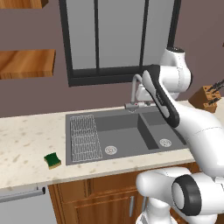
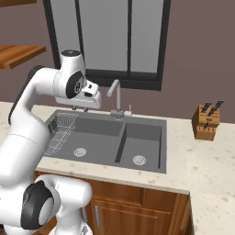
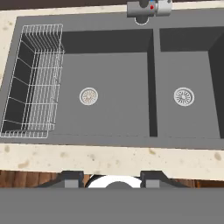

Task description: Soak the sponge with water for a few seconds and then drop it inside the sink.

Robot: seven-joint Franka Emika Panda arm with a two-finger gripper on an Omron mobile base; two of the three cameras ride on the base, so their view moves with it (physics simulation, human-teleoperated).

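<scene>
The small green-topped, yellow-based sponge lies on the speckled stone worktop left of the dark grey double-basin sink with its ribbed wire rack, while the gripper, jaws open and empty, hangs above the basins.

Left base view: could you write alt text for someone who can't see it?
A green and yellow sponge lies on the pale counter, left of a dark double-basin sink with a wire rack. A white robot arm rises at right.
</scene>
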